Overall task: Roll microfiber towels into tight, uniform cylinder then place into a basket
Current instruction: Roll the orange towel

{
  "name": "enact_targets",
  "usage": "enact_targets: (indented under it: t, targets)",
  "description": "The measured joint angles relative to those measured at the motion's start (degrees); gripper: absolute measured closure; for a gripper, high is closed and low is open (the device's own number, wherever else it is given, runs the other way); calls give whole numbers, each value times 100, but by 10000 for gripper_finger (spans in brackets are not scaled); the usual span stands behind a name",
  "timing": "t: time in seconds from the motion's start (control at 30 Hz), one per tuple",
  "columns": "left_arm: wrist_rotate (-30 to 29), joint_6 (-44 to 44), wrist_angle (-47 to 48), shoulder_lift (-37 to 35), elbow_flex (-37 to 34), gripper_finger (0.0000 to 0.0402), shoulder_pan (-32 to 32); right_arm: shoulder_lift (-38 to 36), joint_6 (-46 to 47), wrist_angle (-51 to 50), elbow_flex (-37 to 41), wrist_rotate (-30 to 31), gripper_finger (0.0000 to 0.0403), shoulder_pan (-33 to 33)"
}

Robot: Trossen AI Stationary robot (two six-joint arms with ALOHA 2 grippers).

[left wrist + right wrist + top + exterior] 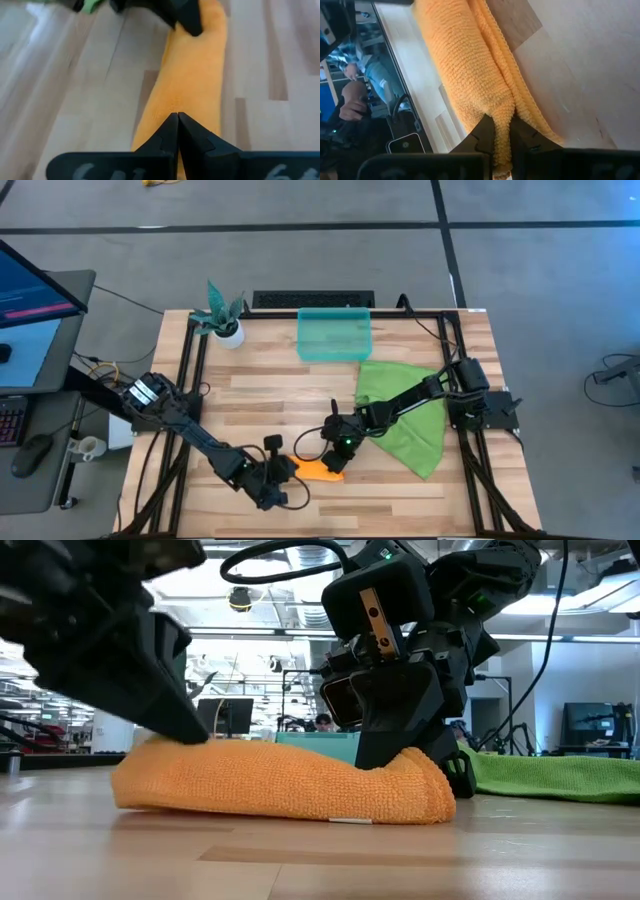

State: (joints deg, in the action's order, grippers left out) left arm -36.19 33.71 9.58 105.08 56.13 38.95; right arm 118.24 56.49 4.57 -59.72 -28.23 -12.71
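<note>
My right pincer (502, 131) pinches the orange towel (465, 65) edge; I should roll evenly toward my shut left pincer (178, 131)

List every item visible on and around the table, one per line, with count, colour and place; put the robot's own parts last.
Rolled orange microfiber towel: one, orange, near front edge of the table, between the two grippers.
Flat bright green microfiber towel: one, green, spread on the table's right side, under the right arm.
Translucent teal plastic basket: one, teal, back centre of the table, holding nothing that shows.
Small plant in a white pot: one, green leaves, back left corner.
Light wooden table: one, pale wood.
Computer monitor: one, blue screen, left of the table.
Left gripper: one, dark, shut, resting on the orange roll's end.
Right gripper: one, dark, pinching the orange roll's other end.
</note>
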Motion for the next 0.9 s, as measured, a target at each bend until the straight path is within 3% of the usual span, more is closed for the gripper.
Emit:
enact_targets:
  t: [0.37,0.73,0.9]
  targets:
    - [756,518,-519,-7,-460,401,-10,0,17,2,0,-7,356,37]
    - [936,1015,-850,-24,-827,401,-14,0,47,34,0,0,347,45]
    - [1013,1054,-855,-21,-850,401,-45,0,-43,56,0,-2,320,44]
